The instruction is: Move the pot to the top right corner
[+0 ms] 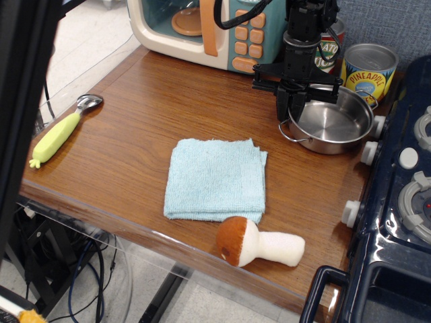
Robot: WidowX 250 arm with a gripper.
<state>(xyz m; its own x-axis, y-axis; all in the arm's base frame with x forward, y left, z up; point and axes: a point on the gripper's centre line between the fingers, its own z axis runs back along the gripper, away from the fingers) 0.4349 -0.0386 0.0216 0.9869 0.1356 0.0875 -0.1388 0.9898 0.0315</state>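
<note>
The shiny steel pot (337, 124) sits low at the far right of the brown wood tabletop (135, 121), just in front of the two cans and beside the stove knobs. It touches the wood. My black gripper (291, 108) comes straight down from above and is shut on the pot's left rim, next to its wire loop handle (289, 134). The pot is upright and empty.
A tomato sauce can (330, 50) and a pineapple can (367, 70) stand behind the pot. A toy microwave (202, 27) is at the back. A dark toy stove (404, 195) borders the right. A blue cloth (215, 178), plush mushroom (259, 245) and yellow-handled spoon (57, 134) lie on the table.
</note>
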